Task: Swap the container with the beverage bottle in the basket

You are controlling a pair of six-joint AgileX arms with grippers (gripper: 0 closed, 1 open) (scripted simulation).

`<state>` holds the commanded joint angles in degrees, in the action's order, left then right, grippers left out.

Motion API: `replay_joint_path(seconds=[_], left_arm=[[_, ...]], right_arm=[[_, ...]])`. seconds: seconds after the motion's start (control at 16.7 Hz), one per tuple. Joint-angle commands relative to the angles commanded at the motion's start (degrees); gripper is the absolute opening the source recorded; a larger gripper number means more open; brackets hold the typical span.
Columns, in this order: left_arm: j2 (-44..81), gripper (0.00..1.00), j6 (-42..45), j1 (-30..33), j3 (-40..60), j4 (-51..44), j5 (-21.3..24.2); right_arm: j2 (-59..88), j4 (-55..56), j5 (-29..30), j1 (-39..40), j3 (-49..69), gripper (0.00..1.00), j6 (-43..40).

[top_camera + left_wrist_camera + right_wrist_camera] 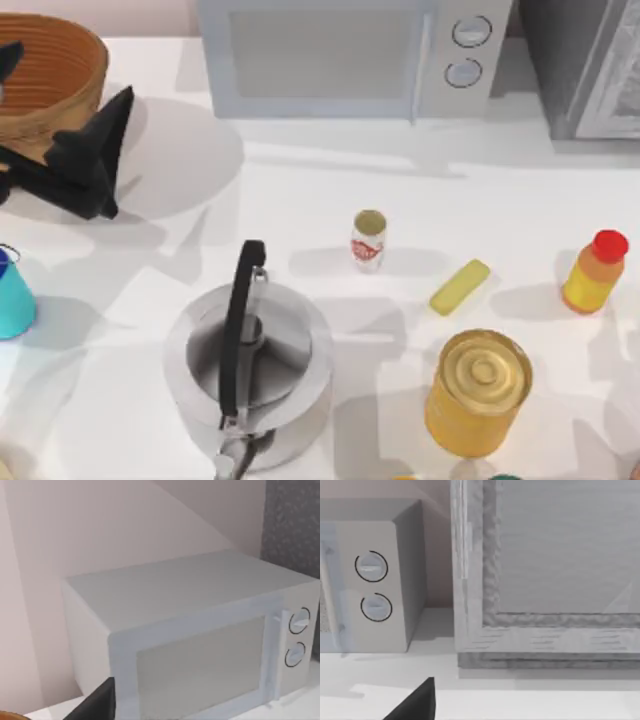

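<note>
While the left hand [70, 165], spread apart, hangs beside the basket [60, 70], a kettle [248, 385] separates container [14, 297] and beverage bottle [368, 240].

Left end effector [85, 165] beside basket [60, 70]

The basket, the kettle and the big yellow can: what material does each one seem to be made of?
The basket looks like woven wicker, orange-brown and matte, with ribbed inner walls. The kettle seems to be brushed metal, silver-grey with a soft sheen, and its arched handle looks like black plastic, though that is uncertain. The big yellow can appears to be metal: its lid is glossy gold with pressed concentric rings.
</note>
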<state>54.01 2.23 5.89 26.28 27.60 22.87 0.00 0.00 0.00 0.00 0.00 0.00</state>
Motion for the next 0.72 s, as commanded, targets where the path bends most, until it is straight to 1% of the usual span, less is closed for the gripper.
replay_joint_path(seconds=[0.24,0.42,0.54,0.72], left_arm=[[-22.7,1.0,-0.7,-2.5,-11.1,-11.5,-9.7],[-36.9,1.0,-1.2,-4.0,-18.0,-18.7,-15.7],[-44.5,1.0,-1.6,-4.8,-21.7,-22.6,-18.8],[-51.8,1.0,-2.1,-5.6,-25.2,-26.4,-21.9]], right_arm=[[0.0,0.0,0.0,0.0,0.0,1.0,0.0],[0.0,0.0,0.0,0.0,0.0,1.0,0.0],[0.0,0.0,0.0,0.0,0.0,1.0,0.0],[0.0,0.0,0.0,0.0,0.0,1.0,0.0]])
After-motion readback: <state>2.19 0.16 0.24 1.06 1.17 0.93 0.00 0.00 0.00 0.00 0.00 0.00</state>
